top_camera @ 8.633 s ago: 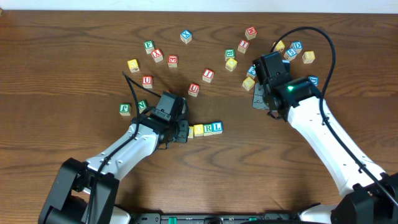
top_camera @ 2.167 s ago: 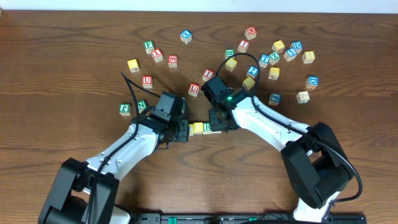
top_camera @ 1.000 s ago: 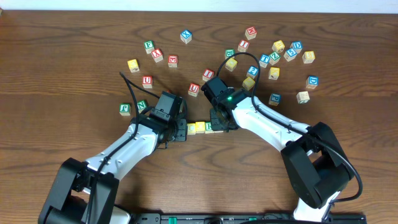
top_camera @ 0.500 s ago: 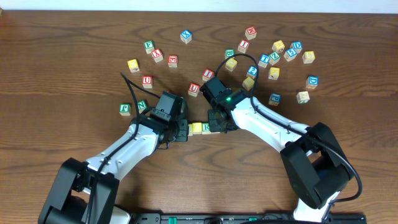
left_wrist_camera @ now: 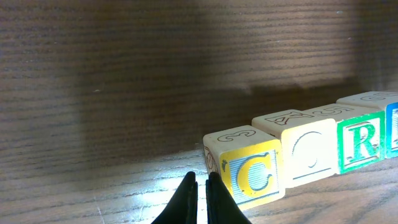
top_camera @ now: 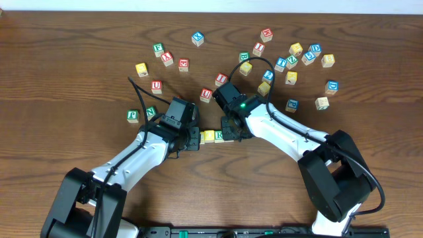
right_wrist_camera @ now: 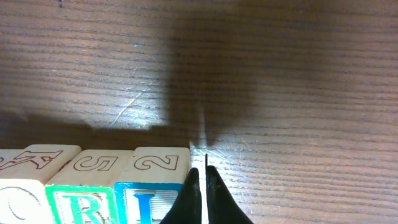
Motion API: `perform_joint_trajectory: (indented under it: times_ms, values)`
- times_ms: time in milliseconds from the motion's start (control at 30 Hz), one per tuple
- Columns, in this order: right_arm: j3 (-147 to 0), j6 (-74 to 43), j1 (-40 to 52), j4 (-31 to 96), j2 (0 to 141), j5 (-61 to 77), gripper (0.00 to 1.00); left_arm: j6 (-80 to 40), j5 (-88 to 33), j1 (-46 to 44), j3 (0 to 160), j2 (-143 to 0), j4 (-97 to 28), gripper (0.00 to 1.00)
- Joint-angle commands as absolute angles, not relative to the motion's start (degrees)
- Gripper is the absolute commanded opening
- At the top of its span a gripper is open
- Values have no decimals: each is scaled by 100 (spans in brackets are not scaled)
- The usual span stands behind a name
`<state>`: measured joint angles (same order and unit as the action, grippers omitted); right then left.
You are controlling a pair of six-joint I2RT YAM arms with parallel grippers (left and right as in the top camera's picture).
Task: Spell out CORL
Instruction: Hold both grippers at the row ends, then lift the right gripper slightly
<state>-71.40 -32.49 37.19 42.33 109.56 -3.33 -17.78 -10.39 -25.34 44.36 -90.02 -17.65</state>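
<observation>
The left jaws are pressed together with nothing between them, their dark tips low on the dark brown wooden surface (left_wrist_camera: 93,93). Just beside them, at their 2 o'clock, sits the small wooden cube with a yellow face and a yellow C (left_wrist_camera: 252,176); whether the tips touch it I cannot tell.

The right jaws are likewise shut tight on nothing. They stand right at the edge of the white-faced wooden cube with a blue L (right_wrist_camera: 146,208), which lies at their 9 o'clock and carries a 2 on top.

The four cubes stand flush in one row, reading C, O, R, L:
- After the C comes the pale yellow cube with a faint O (left_wrist_camera: 311,152).
- Next is the white cube with a green R (left_wrist_camera: 362,142), a 5 on its top in the right wrist view.
- The L closes the row.

From overhead, the row lies mid-surface. The left jaws are at its 9 o'clock end and the right jaws at its 3 o'clock end. Loose cubes lie scattered from 10 to 2 o'clock, among them a red U cube (top_camera: 156,86) and a green F cube (top_camera: 133,116).
</observation>
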Motion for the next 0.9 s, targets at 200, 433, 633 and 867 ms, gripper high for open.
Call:
perform_joint_trajectory:
  times_ms: [200, 433, 633, 867]
  values:
    - [-7113, -3319, 3747, 4230, 10984, -421, 1, -1726, -1087, -2552, 4410, -9026, -1769, 7]
    - [-7113, -3319, 3675, 4285, 10984, -462, 1, -1723, -1087, -2554, 4410, -9026, -1769, 7]
    - [-7113, -3319, 3564, 4324, 10984, -574, 1, -1723, -1085, -2552, 4410, -9026, -1772, 7]
    - [-7113, -3319, 3503, 4392, 10984, -755, 1, -1723, -1085, -2552, 4410, -9026, -1769, 7]
